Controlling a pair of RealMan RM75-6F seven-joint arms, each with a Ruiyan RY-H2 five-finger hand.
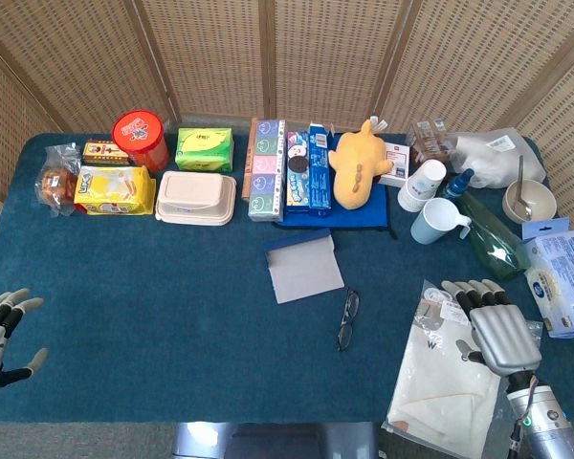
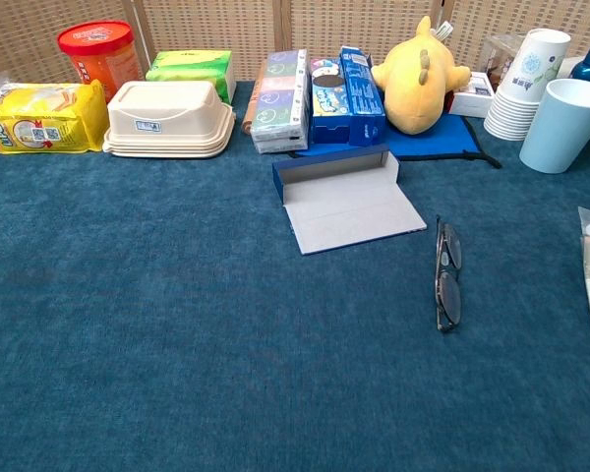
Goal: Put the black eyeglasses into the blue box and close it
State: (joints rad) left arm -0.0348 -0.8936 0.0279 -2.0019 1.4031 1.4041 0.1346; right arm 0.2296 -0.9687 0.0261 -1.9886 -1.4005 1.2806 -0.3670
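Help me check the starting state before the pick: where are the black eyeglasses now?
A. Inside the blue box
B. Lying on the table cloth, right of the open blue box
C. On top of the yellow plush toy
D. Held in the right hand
B: the black eyeglasses lie on the blue table cloth, right of the open blue box; the right hand is apart from them.

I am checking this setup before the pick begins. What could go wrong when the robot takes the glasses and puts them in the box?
1. The black eyeglasses lie folded and flat on the blue cloth, so fingers may slide over them without getting a hold.
2. The blue box is narrow and light-looking; a crooked drop could catch its rim or push it.
3. The right hand rests on a plastic-wrapped bag and might drag it.
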